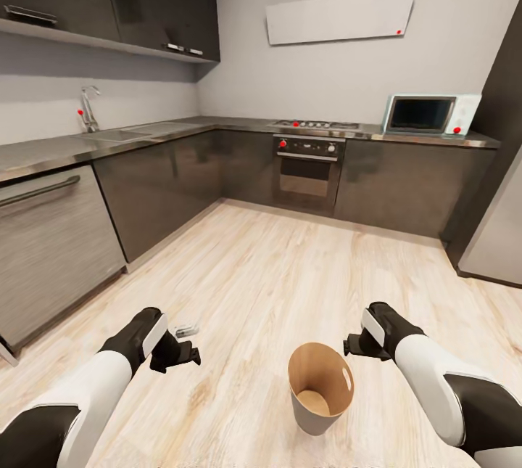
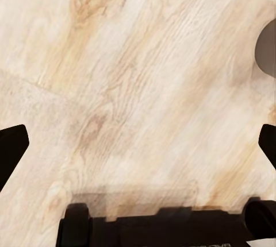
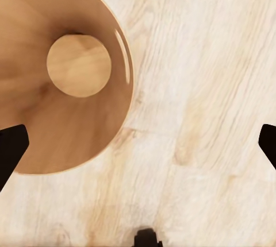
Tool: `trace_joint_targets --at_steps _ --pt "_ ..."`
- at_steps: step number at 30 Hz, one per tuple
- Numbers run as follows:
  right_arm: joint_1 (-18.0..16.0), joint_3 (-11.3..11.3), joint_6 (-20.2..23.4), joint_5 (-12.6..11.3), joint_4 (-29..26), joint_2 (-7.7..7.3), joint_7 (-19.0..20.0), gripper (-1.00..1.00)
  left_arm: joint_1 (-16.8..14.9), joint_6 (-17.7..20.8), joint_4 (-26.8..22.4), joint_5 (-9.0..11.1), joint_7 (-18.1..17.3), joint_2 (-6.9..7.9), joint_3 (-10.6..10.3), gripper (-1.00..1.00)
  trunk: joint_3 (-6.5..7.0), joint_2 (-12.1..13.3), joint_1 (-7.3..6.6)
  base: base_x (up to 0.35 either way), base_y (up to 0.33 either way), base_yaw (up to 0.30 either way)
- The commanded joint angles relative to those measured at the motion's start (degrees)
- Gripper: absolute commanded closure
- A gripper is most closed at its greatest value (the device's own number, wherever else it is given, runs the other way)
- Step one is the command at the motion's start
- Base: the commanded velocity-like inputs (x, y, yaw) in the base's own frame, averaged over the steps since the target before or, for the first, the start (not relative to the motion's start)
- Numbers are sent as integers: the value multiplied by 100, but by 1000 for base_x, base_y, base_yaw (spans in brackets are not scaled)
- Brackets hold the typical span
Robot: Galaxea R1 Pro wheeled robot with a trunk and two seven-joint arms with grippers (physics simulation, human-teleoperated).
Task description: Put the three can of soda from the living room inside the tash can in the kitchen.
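The trash can [image 1: 320,387] stands upright on the kitchen floor between my two arms, grey-tan outside and coppery-brown inside. In the right wrist view its rim [image 3: 127,86] and bare round bottom show from straight above, with nothing lying inside. My right gripper [image 1: 357,346] hangs open just right of the can's rim, its fingers [image 3: 11,146] spread wide over the floor. To the can's left, my left gripper [image 1: 185,356] is open above bare floorboards, and the can's grey wall [image 2: 267,49] shows at the frame's edge. A soda can lies on the floor just beyond my left gripper.
Dark cabinets [image 1: 159,189] with a sink tap [image 1: 88,109] run along the left. The built-in oven [image 1: 308,174], white hood [image 1: 339,14] and microwave [image 1: 429,115] stand at the back, a steel fridge [image 1: 500,236] at the right. Light wood floor [image 1: 290,265] spreads ahead.
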Motion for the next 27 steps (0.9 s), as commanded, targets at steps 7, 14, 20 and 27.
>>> trace_joint_targets --at_steps 7,14,20,27 --pt "0 8 0 -4 0 0 0 -100 0 -1 0 7 -2 0 0 -100 -190 -283 154 0 0 0" --pt "0 4 0 -2 0 0 -5 -100 0 -2 0 6 -3 0 0 -100 -380 -563 308 0 0 0" --pt "0 2 0 3 0 0 -8 -100 0 -11 -13 5 -7 0 0 -100 -435 -563 308 0 0 0" --pt "0 2 0 17 4 0 -14 -100 0 -106 -17 8 -31 0 0 -100 -499 -563 308 0 0 0"
